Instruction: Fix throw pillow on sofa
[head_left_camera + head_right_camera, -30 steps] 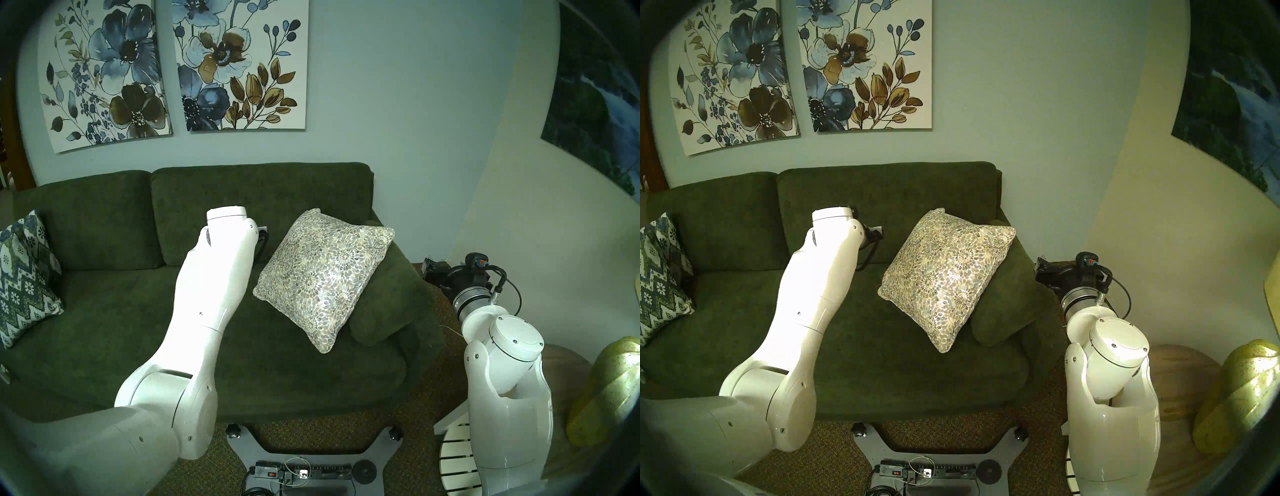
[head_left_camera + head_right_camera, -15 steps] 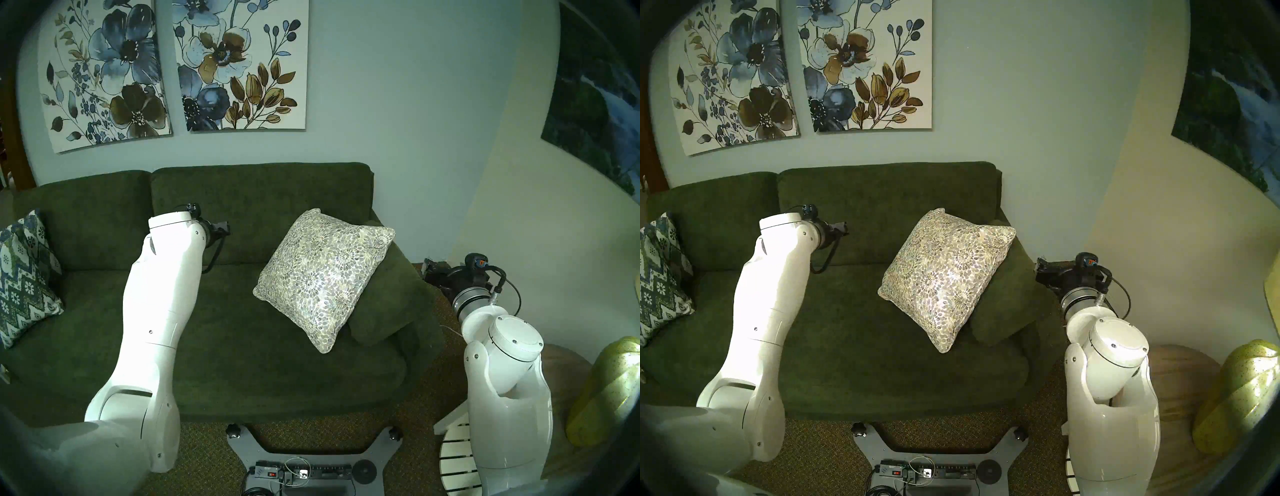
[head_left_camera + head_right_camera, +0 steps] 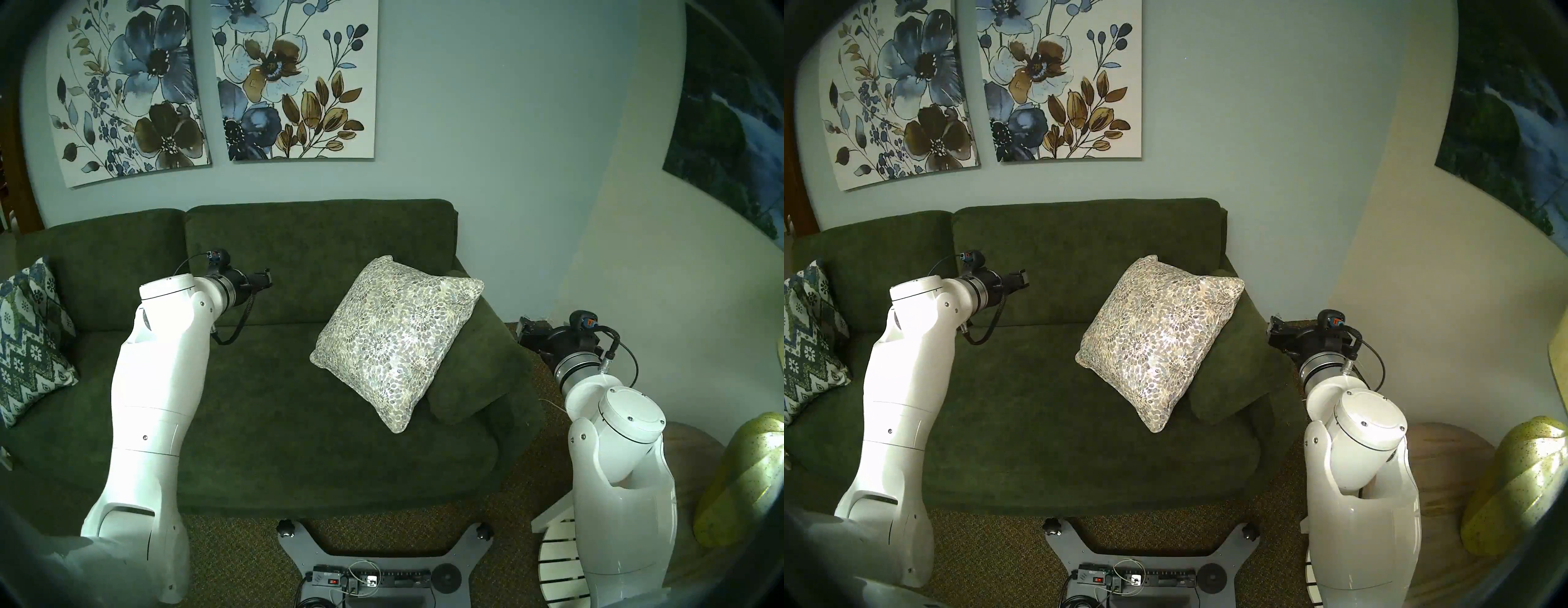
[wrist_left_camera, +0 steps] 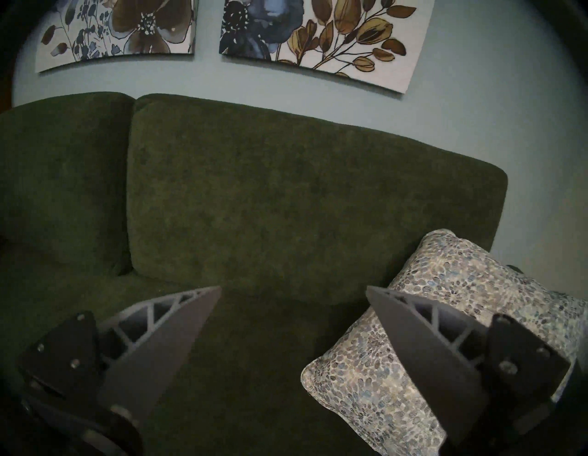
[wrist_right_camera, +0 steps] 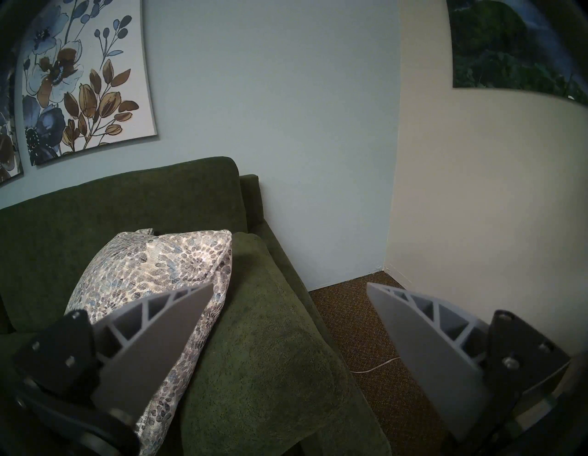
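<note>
On sofa (image 3: 263, 407): throw pillow (image 3: 394, 339) leaning against armrest (image 3: 479, 361)

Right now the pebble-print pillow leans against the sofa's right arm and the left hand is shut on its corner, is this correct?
Not quite. The pebble-print pillow does lean against the right arm of the sofa, but the left hand is open and apart from it, over the seat. The head view shows the gap; the left wrist view shows the fingers spread with nothing between.
</note>
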Robot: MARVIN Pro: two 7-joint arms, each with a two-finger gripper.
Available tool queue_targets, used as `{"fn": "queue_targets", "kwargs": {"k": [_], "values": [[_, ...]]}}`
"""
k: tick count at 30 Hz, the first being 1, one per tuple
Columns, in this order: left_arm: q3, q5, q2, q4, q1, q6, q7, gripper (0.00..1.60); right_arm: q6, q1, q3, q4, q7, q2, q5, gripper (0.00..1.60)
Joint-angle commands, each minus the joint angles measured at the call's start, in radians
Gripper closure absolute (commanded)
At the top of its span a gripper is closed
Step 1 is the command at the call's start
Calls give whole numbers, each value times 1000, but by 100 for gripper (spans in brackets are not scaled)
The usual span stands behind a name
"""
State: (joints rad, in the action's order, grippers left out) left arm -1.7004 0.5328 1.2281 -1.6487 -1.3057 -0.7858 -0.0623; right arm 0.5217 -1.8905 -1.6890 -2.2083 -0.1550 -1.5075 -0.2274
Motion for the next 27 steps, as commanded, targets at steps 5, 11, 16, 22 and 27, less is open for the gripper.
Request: {"fn": "queue_targets", "kwargs": {"k": [5,11,16,22,27], "values": [[-43,51,-75,-65,-126,26,161,0,-3,6,0,-9,1,1,0,0],[-63,68,-113,-75,-193,37,247,0,-3,7,0,-8,1,1,0,0],[-78,81,-142,-81,-240,52,299,0,-1,5,8,-9,5,-1,-2,0],[-87,91,-175,-90,-287,76,399,0,7,-11,39,-3,17,-12,-14,0],[-84,97,-200,-102,-322,104,479,0,13,-33,87,-3,38,-23,-28,0]]}}
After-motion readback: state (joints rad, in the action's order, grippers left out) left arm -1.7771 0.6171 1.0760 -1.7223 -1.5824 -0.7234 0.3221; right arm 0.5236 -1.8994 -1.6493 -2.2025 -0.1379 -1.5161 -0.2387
